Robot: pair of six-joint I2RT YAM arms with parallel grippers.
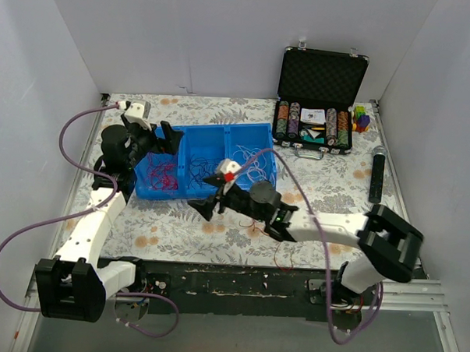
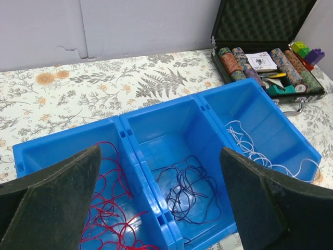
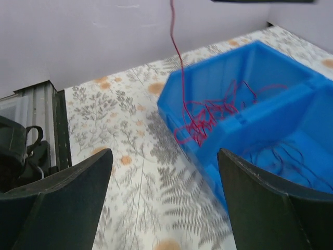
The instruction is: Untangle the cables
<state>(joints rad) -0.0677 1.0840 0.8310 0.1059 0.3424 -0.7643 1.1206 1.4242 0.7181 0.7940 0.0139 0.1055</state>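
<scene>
The right claw (image 3: 164, 153) stands spread wide and holds nothing, the left claw (image 2: 160, 151) is wide too, and the cables (image 2: 187, 190) lie in the blue tray (image 2: 156, 112): red left, dark middle, white right.

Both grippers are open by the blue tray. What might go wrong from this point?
1. A red strand rises from the red cables out of the right wrist view's top; if caught above, arm motion may drag the bundle out.
2. Loops seem to hang over the blue tray wall and may spill out or into the dark cables.
3. A loose red wire lies under the right arm near the table edge and may snag.
</scene>
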